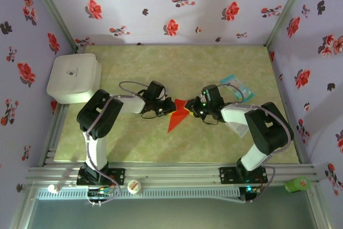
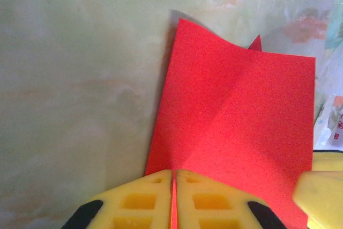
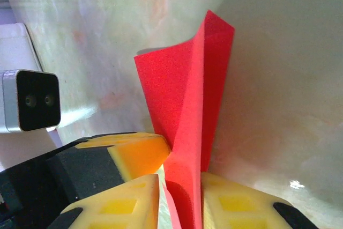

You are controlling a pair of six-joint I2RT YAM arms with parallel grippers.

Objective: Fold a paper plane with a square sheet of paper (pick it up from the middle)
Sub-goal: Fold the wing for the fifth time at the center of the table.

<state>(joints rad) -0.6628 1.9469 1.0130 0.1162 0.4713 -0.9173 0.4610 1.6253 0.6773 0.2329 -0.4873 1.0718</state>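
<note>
Desk [image 1: 161, 148]: red paper [image 1: 176, 119] mid-desk, creased, sitting between both grippers. Left gripper [image 2: 174, 174] clamped tight on paper's edge. Right gripper [image 3: 181, 181] jaws bit apart, paper fold standing loose between them.

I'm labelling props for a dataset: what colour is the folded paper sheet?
The paper is plain bright red, clearest in the left wrist view.
</note>
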